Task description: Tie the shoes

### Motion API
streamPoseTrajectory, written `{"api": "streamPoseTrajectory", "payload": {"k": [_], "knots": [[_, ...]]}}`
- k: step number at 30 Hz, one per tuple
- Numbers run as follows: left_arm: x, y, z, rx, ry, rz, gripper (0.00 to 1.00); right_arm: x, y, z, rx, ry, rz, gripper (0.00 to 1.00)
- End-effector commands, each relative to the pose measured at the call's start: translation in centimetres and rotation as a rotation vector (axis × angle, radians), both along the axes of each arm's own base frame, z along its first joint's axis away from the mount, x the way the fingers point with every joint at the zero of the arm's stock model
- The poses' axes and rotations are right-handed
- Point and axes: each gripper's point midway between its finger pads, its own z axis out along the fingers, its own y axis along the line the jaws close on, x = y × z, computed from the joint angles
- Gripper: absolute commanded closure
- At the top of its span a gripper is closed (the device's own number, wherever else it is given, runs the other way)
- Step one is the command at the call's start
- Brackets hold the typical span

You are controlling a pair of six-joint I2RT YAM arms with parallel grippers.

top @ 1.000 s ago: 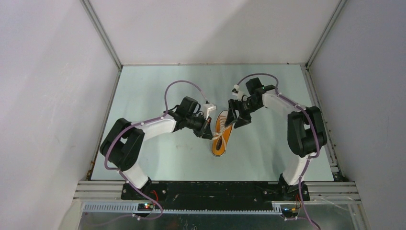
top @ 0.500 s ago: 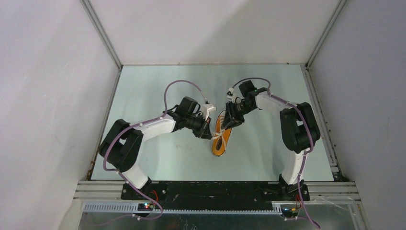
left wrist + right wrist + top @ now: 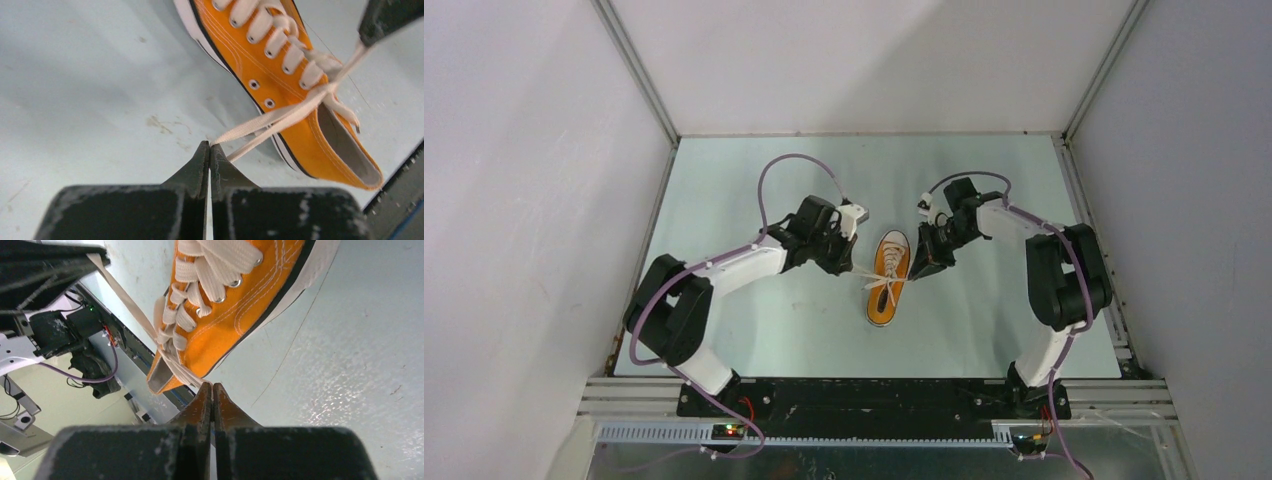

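The orange shoe point(image 3: 887, 290) lies on the table between both arms, its toe pointing away from the bases. Its white laces point(image 3: 270, 117) are crossed over the tongue and stretch out to both sides. My left gripper point(image 3: 848, 266) is to the shoe's left, shut on a doubled strand of lace point(image 3: 235, 135) at its fingertips point(image 3: 202, 155). On the shoe's right side, my right gripper point(image 3: 921, 273) is shut on the other lace point(image 3: 187, 374), which runs into its tips point(image 3: 206, 392). Each wrist view shows the opposite gripper holding its strand.
Grey enclosure walls point(image 3: 544, 200) surround the pale table point(image 3: 754, 330). The black base rail point(image 3: 874, 395) with both arm mounts runs along the near edge. Purple cables point(image 3: 794, 165) arc over each arm.
My right gripper has closed from open onto the lace. Both grippers have drawn away from the shoe, left going left and right going right, pulling the laces taut.
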Motion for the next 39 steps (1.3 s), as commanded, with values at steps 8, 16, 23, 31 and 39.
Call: {"api": "streamPoseTrajectory", "payload": {"k": [8,16,23,31,39], "knots": [[4.4,7.2,-1.7,0.372,-0.151,0.208,1.00,0.0,-4.0,-2.5,-0.161,-0.086,0.027,1.00],[4.3,8.0,-2.0,0.429,-0.172,0.197,1.00,0.3,-5.0,-2.9,-0.195,-0.100,0.025,1.00],[3.3,3.5,0.6,0.257,-0.162,0.037,0.92,0.9,-1.9,0.2,-0.054,-0.192,0.090,1.00],[4.7,2.1,8.1,0.137,-0.216,0.020,0.35,4.5,-4.1,8.9,-0.064,-0.495,0.103,0.43],[8.5,5.3,20.4,-0.044,-0.360,0.260,0.00,8.1,-11.5,19.6,-0.195,-0.809,-0.186,0.01]]}}
